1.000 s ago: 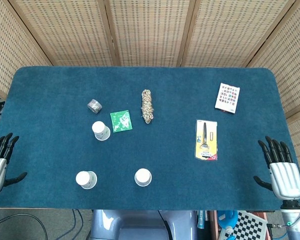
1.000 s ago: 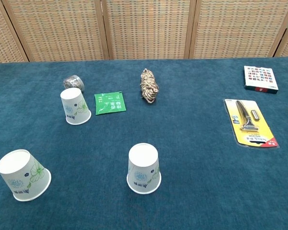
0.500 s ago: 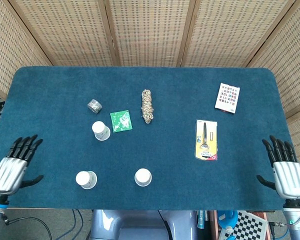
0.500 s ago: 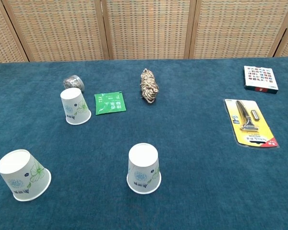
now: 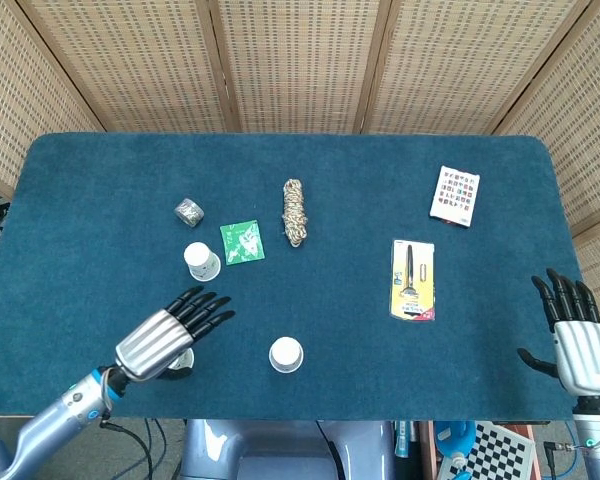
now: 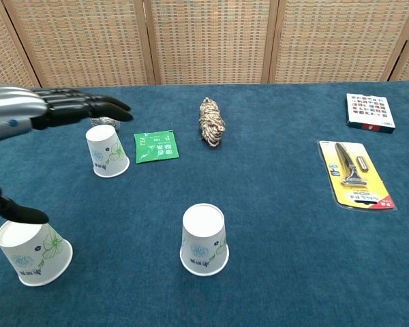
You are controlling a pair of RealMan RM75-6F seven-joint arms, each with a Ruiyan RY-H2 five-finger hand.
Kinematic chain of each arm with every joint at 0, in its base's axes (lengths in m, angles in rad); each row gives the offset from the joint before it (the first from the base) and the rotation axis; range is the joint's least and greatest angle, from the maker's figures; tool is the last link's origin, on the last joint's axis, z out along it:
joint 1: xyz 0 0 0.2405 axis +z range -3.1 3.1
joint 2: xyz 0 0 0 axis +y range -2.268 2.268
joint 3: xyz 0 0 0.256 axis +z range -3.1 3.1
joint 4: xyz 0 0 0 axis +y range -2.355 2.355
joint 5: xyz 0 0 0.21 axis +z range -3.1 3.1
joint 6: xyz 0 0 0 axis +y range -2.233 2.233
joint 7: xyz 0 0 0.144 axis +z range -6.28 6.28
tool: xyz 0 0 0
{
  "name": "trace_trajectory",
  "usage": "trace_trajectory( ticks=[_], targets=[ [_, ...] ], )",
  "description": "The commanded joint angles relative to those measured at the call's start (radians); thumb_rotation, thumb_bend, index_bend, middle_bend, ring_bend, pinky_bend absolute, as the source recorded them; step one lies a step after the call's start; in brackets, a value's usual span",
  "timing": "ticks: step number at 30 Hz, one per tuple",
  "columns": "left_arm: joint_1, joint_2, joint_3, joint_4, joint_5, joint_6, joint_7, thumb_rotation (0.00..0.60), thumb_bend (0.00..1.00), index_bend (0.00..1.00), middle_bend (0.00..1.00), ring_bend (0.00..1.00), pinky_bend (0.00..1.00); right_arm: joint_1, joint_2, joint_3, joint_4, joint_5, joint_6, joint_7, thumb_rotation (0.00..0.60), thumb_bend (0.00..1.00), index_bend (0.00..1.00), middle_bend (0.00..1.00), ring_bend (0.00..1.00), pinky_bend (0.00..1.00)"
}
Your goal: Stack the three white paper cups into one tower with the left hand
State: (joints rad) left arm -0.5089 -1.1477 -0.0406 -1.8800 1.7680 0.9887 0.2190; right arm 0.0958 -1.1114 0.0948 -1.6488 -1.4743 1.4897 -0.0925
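Three white paper cups stand upside down on the blue table. One cup (image 5: 202, 261) (image 6: 108, 151) is at the mid left next to a green packet. Another cup (image 5: 286, 354) (image 6: 204, 240) is near the front centre. The front-left cup (image 6: 34, 248) lies under my left hand (image 5: 170, 335) (image 6: 48, 112) and is mostly hidden in the head view. That hand hovers above it with fingers stretched out and apart, holding nothing. My right hand (image 5: 580, 340) stays open at the table's right edge.
A rope bundle (image 5: 296, 212), a green tea packet (image 5: 242, 241) and a grey tape roll (image 5: 189, 210) lie behind the cups. A packaged razor (image 5: 412, 280) and a card box (image 5: 454, 195) lie on the right half. Wicker screens close off the back.
My left hand has swung in from the table's left edge to above the front-left cup. The right hand drifted slightly back toward the edge. The cups have not moved.
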Motion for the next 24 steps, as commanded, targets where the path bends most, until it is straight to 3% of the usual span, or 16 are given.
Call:
trace_trajectory(
  ticks=[1,9,18,24],
  targets=[
    [-0.080,-0.088,-0.039,0.014,-0.058,-0.104,0.091,0.600,0.14,0.00,0.00,0.00,0.01,0.002,0.000,0.004,0.002,0.010,-0.006,-0.001,0.600,0.00,0.00,0.00,0.00,0.00],
    [-0.171,-0.286,-0.080,0.123,-0.195,-0.218,0.278,0.600,0.14,0.00,0.00,0.00,0.05,0.007,0.000,0.018,0.017,0.051,-0.029,0.015,0.600,0.00,0.00,0.00,0.00,0.00],
    [-0.251,-0.441,-0.100,0.223,-0.329,-0.270,0.352,0.600,0.14,0.00,0.00,0.04,0.11,0.009,0.009,0.025,0.038,0.079,-0.052,0.055,0.600,0.00,0.00,0.00,0.00,0.00],
    [-0.273,-0.501,-0.096,0.275,-0.366,-0.246,0.395,0.600,0.14,0.16,0.18,0.18,0.23,0.012,0.012,0.027,0.046,0.089,-0.063,0.069,0.600,0.00,0.00,0.00,0.00,0.00]
  ],
)
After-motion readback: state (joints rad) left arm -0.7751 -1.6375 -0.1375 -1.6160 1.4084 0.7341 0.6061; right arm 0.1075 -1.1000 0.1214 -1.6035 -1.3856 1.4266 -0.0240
